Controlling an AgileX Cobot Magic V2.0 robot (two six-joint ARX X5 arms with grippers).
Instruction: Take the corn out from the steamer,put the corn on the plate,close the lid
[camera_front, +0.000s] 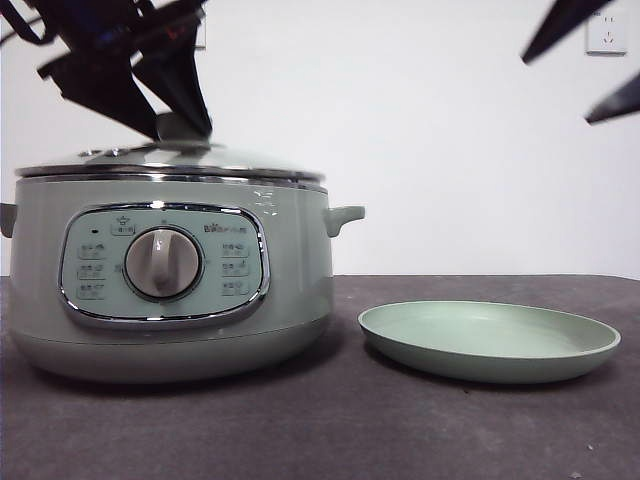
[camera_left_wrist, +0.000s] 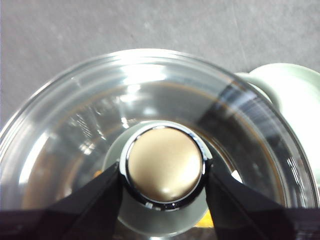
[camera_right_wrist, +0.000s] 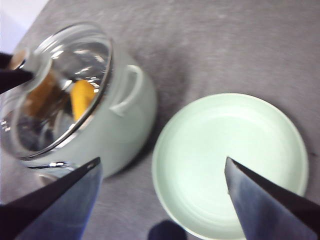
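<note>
Nearest the low camera stands the big round sage-green steamer (camera_front: 170, 290) with its grey dial, on the dark grey worktop (camera_front: 330, 430), and just beside it lies the shallow pale green plate (camera_front: 488, 340), bare. My left tool (camera_left_wrist: 164, 182) has both black jaws pressed against the round knob of the domed glass lid (camera_left_wrist: 90, 125), which sits on the steamer's chrome rim. Through the glass I see the yellow-orange corn (camera_right_wrist: 81, 97) inside the pot, while my right tool (camera_right_wrist: 162, 192) hangs wide apart above the plate, gripping nothing.
</note>
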